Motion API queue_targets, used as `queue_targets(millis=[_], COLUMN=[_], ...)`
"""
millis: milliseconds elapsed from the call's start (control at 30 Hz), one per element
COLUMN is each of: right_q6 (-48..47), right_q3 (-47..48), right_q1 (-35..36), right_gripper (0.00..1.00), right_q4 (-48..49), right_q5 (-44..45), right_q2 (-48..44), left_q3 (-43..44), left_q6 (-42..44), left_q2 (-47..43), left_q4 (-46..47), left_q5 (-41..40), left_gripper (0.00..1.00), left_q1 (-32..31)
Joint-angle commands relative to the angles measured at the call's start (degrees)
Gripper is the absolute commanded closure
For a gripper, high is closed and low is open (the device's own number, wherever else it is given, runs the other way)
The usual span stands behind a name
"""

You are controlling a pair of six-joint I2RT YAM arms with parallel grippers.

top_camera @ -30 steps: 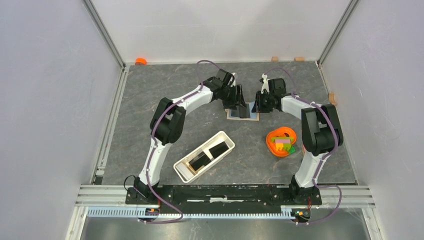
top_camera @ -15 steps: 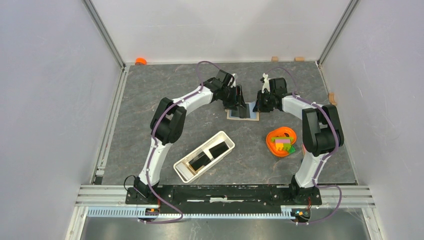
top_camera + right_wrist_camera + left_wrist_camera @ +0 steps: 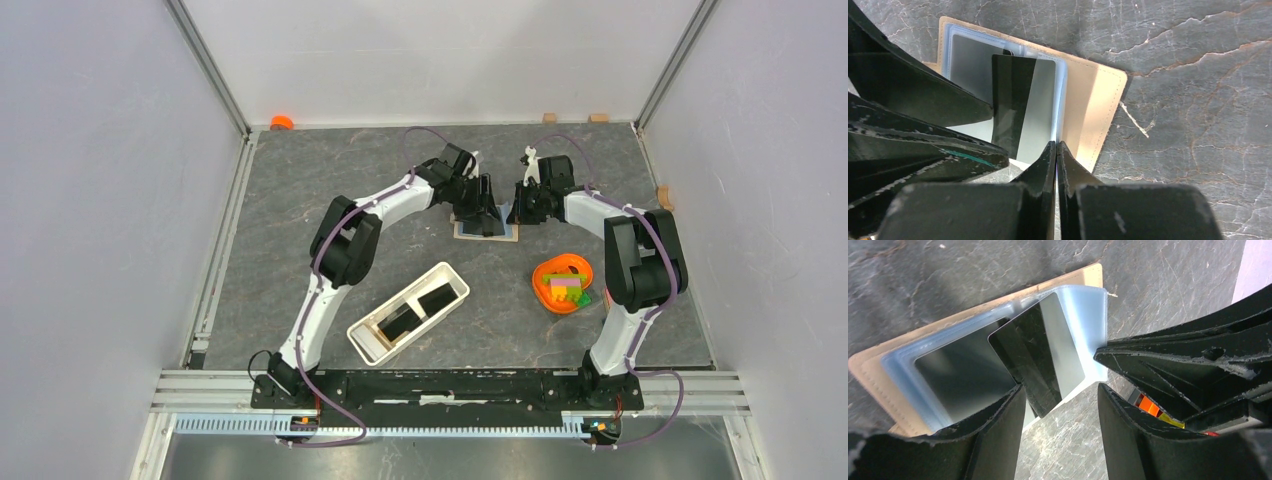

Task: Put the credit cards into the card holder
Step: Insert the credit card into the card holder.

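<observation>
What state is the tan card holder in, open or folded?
Open: the tan card holder lies spread flat on the table, clear sleeves facing up.

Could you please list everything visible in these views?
card holder: one, tan with clear sleeves, open, far centre.
credit cards: two, black, one in the left sleeve, one partway into the right sleeve.
white tray: one, white, near centre, holding two black items.
orange bowl: one, orange, right of tray, holding coloured blocks.
orange cap: one, orange, far-left corner.
wooden bits: three, tan, far and right edges.
left gripper: one, black, jaws apart around one card's end.
right gripper: one, black, shut on the card holder's sleeve.
</observation>
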Motion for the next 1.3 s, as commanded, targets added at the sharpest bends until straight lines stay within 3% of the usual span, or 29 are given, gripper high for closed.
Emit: queue_targets(millis=[0,200,367,600,767,933,1067,1267], right_q6=[-0.15,0.02,0.42,0.60,0.73,0.25,1.28,1.74], right_q3=[0.05,-0.39,-1.29,-2.55,-2.14,0.28,2.08,4.38], right_q1=[-0.16,-0.16,-0.16,-0.67,-2.01,-3.09,-3.59,-3.80], right_gripper=[0.96,0.95,0.77,0.63,0.63,0.70,0.68,0.68], right_q4=[1.22,1.79,2.49,2.74,3.56,4.06,5.32,5.38], right_q5=[-0.93,-1.10,-0.66,3.53,2.59,-2.02,-6.72,-7.10], right_q2=[-1.54,-1.62,-1.88,-3.28,-2.97,-0.09,2.75,4.67], left_q3=[3.34,3.37,2.97,-0.25,-2.98,-5.97,-5.79,-5.76], left_q6=[-0.44,-1.09,-1.67,-2.22,-0.16,-0.24,-1.00,-2.44], left_q2=[3.20,4.19,5.02,3.03,-1.28,-4.94,-4.30,-3.40], left_q4=[-0.15,3.98,7.69,12.68,12.68,11.90,10.23,9.75], left_q5=[0.87,2.23,3.36,3.74,-0.02,-7.21,-9.30,-10.94], left_gripper=[0.38,0.39,0.39,0.39,0.39,0.37,0.35,0.35], left_q1=[-1.23,-1.96,-2.51,-2.60,-2.51,-2.42,-2.25,-1.90])
